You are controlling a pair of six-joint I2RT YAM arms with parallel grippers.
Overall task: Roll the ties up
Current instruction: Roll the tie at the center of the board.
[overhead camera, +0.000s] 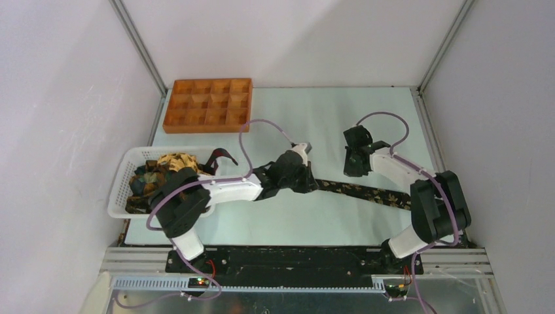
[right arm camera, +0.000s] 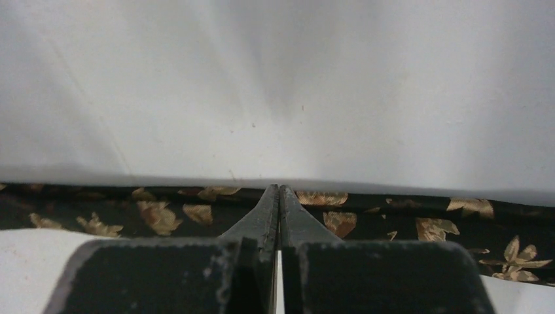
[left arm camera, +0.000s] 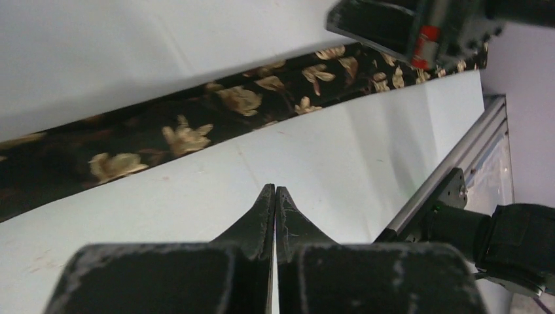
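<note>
Lying flat, the tie [overhead camera: 366, 191] runs beyond left pincer [left arm camera: 275, 190] and right pincer [right arm camera: 279, 188], both closed.

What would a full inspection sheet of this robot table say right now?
Surface: pale table, flat and smooth.
Job's things: one tie laid out flat, not rolled; more ties bundled in the white basket.
Clutter: orange tray, compartments empty.
Grippers: left pincer shut, holding nothing; right pincer shut, holding nothing, tips beside the tie.
Cables: purple cables loop above both arms.
Surroundings: white walls with metal frame.
</note>
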